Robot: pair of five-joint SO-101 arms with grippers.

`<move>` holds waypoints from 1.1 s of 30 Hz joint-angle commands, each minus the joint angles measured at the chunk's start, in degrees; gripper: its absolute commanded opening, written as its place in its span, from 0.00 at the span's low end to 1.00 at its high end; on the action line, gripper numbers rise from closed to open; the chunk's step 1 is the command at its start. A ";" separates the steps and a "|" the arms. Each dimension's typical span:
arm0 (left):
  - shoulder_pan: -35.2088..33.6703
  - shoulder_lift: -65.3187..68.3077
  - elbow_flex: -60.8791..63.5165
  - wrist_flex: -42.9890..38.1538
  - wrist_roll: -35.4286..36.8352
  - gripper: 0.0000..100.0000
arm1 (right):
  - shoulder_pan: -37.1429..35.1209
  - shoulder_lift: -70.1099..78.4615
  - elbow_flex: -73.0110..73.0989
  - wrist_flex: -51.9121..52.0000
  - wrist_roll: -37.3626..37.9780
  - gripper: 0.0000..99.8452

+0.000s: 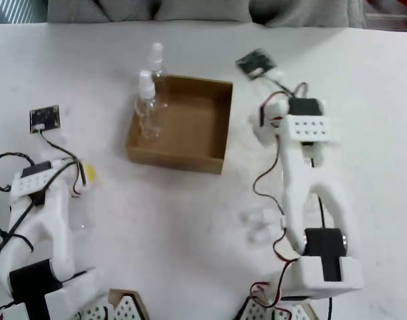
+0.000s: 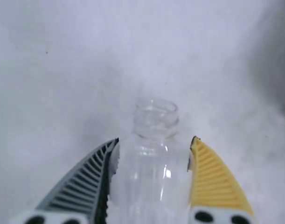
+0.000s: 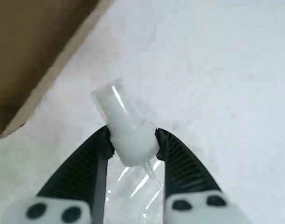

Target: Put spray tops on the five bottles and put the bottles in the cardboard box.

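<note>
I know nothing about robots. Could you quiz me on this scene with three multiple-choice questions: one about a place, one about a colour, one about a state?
1. Where is the spray top that the right hand holds?
A) over the table, beside the cardboard box
B) inside the box
C) on a bottle

2. What colour are the left hand's fingers?
A) both black
B) both white
C) one grey, one yellow

3. The bottle in the left hand is:
A) capped
B) open, without a top
C) crushed

Answers:
1 A: bare table lies under it, with the box's wall alongside.
2 C: the left wrist view shows both colours.
3 B: its threaded neck is bare.
</note>
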 commanded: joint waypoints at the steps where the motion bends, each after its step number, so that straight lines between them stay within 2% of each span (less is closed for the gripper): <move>1: 0.40 -2.42 -0.18 -0.88 -0.53 0.03 | 7.96 -4.79 -2.64 0.75 -8.09 0.02; 9: 0.40 -2.51 -0.18 -0.88 -0.53 0.03 | 29.23 -0.57 -2.64 8.48 -13.01 0.02; 13: 0.40 -2.51 -0.18 -0.88 -0.53 0.03 | 38.37 5.14 -2.64 7.34 -12.57 0.02; 17: 0.40 -2.51 -0.18 -0.88 -0.53 0.03 | 44.70 12.79 -2.81 1.36 -12.57 0.02; 21: 0.40 -2.51 -0.18 -0.88 -0.53 0.03 | 47.34 19.74 -2.99 -5.76 -12.40 0.02; 23: 0.40 -2.51 -0.18 -0.88 -0.53 0.03 | 47.69 21.85 -3.08 -7.52 -9.58 0.03; 26: 0.31 -2.51 -0.18 -0.88 -0.53 0.03 | 47.16 23.87 -2.99 -7.43 -2.20 0.10; 30: 0.31 -2.42 -0.18 -0.88 -0.53 0.03 | 47.16 23.96 -3.25 -7.43 -1.49 0.20; 33: 0.31 -2.42 -0.18 -0.88 -0.53 0.03 | 47.43 22.29 -5.36 -5.23 -1.41 0.22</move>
